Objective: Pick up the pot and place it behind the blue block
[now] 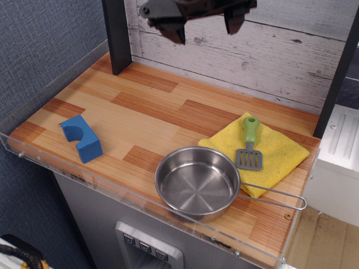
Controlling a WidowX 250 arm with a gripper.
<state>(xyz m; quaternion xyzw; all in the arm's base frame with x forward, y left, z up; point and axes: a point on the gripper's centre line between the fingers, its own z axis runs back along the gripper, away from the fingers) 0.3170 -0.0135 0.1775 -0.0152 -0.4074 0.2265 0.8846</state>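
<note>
Pot (197,183) first: it sits upright on the wooden counter (162,112), close to the front edge and right of the middle. It is a shallow round steel pan, shiny inside, with nothing in it. Its thin wire loop handle (275,196) runs out to the right, low over the wood, ending near the counter's front right corner. The pan's far right rim lies just beside the near corner of a yellow cloth (275,151); whether they touch is hard to tell. The cloth lies flat on the right side of the counter. On it rests a small spatula (249,145) with a green handle and a grey slotted blade, the handle pointing toward the back wall and the blade toward the pan.

The blue block (82,137) stands well apart from the pan, on the left side of the counter near the front. Its half-round notch faces toward the front left. A clear plastic rail (90,176) runs along the front edge of the counter, in front of both block and pan.

The gripper (203,23) hangs at the top of the view, high above the back of the counter and in front of the white plank wall (269,61). Its two dark fingers are spread apart with nothing between them. It is far from both the pan and the block. A dark post (116,36) stands at the back left.
</note>
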